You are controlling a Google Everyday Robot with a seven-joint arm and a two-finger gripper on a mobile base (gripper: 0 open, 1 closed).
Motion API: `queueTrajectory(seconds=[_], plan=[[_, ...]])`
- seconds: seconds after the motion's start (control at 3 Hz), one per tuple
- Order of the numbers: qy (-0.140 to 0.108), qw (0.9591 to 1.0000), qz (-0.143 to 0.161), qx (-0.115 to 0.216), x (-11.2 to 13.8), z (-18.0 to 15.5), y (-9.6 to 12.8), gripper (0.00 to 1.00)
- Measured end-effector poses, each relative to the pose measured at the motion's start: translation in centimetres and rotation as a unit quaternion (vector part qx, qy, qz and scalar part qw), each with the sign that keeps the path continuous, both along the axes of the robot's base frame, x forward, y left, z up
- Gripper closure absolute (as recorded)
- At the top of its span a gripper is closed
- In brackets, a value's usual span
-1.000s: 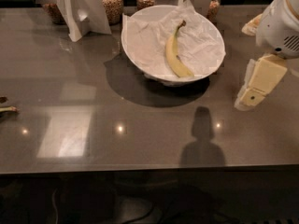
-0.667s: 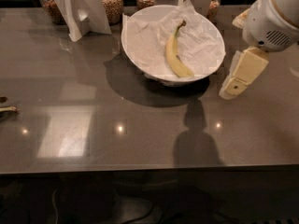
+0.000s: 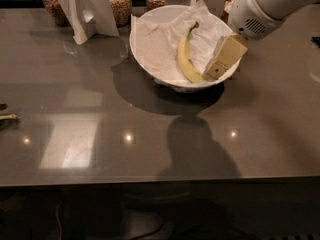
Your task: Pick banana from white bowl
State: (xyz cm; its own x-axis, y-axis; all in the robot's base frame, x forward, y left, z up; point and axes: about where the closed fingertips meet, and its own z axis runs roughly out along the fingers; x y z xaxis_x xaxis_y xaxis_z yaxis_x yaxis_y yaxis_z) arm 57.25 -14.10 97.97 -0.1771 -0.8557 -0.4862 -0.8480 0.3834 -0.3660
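A pale-yellow banana (image 3: 185,54) with a dark stem tip lies in the wide white bowl (image 3: 145,59), on crumpled white paper, stem pointing to the back. The bowl stands at the back middle of the grey table. My gripper (image 3: 220,64) reaches in from the upper right and hangs over the bowl's right rim, just right of the banana's lower end. It holds nothing that I can see.
Glass jars of brown grains (image 3: 119,3) stand behind the bowl at the table's back edge. A white folded card stand (image 3: 85,11) is at the back left. A small greenish stem scrap (image 3: 7,117) lies at the left edge.
My gripper has moved left and toward the bowl, from beside it on the right to over its right rim near the banana. The banana and bowl have not moved.
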Motion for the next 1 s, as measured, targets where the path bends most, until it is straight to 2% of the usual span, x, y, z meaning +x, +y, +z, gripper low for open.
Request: queueTrajectory(seconds=[0.67, 1.0], plan=[[-0.007, 0.9999, -0.008, 0.011, 0.6, -0.1, 0.1, 0.00], [-0.020, 0.9987, -0.018, 0.044, 3.1, -0.6, 0.9, 0.00]])
